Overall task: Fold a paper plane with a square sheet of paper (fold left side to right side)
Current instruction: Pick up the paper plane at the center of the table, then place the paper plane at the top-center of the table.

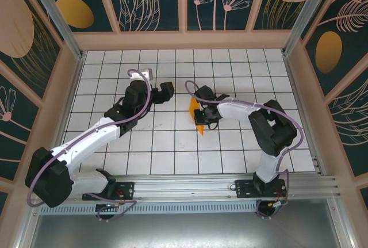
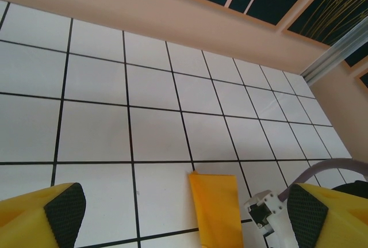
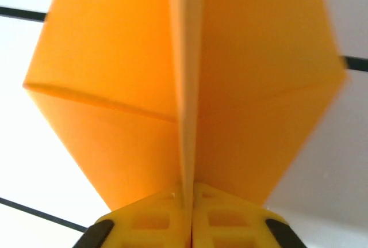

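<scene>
The orange paper plane (image 1: 196,115) is a narrow folded piece held on edge just above the white tiled floor. My right gripper (image 1: 204,115) is shut on its central keel. In the right wrist view the two wings (image 3: 115,87) spread left and right from the pinched fold, and the yellow fingers (image 3: 224,222) are pressed together. In the left wrist view the paper (image 2: 217,208) shows low in the middle, with the right arm's white wrist (image 2: 265,213) beside it. My left gripper (image 1: 167,91) hovers open to the plane's left, its yellow fingers (image 2: 40,216) wide apart and holding nothing.
The white tiled floor (image 1: 172,144) is bounded by beige walls (image 1: 184,39) at the back and sides. A metal rail (image 1: 230,186) runs along the near edge by the arm bases. Bare tiles lie behind and in front of both grippers.
</scene>
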Available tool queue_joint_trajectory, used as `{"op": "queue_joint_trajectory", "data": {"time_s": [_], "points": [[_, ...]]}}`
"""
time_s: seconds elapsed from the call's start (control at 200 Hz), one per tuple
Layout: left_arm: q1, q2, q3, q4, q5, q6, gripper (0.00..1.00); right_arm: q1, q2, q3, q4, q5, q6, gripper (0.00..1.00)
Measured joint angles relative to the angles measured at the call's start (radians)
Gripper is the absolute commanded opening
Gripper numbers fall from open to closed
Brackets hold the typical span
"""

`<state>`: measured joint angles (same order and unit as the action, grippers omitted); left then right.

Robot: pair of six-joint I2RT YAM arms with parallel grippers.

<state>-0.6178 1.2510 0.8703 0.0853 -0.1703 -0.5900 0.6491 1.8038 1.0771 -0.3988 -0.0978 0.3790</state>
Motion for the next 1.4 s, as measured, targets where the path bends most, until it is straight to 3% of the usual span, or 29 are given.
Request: {"op": "queue_joint_trajectory", "data": {"time_s": [0.25, 0.515, 0.736, 0.986, 1.401], "points": [[0.000, -0.047, 0.000, -0.027, -0.024, 0.046, 0.95, -0.101, 0.045, 0.204, -0.059, 0.021, -0.018, 0.00], [0.000, -0.056, 0.000, -0.044, -0.031, 0.072, 0.96, -0.211, 0.268, 0.554, -0.182, 0.072, -0.086, 0.00], [0.000, -0.055, 0.000, -0.054, -0.029, 0.082, 0.98, -0.236, 0.428, 0.753, -0.287, 0.089, -0.137, 0.00], [0.000, -0.041, 0.000, -0.061, -0.029, 0.086, 0.99, -0.248, 0.501, 0.803, -0.341, 0.090, -0.161, 0.00], [0.000, -0.025, 0.016, -0.097, -0.030, 0.084, 0.99, -0.251, 0.510, 0.803, -0.349, 0.089, -0.164, 0.19]]}}
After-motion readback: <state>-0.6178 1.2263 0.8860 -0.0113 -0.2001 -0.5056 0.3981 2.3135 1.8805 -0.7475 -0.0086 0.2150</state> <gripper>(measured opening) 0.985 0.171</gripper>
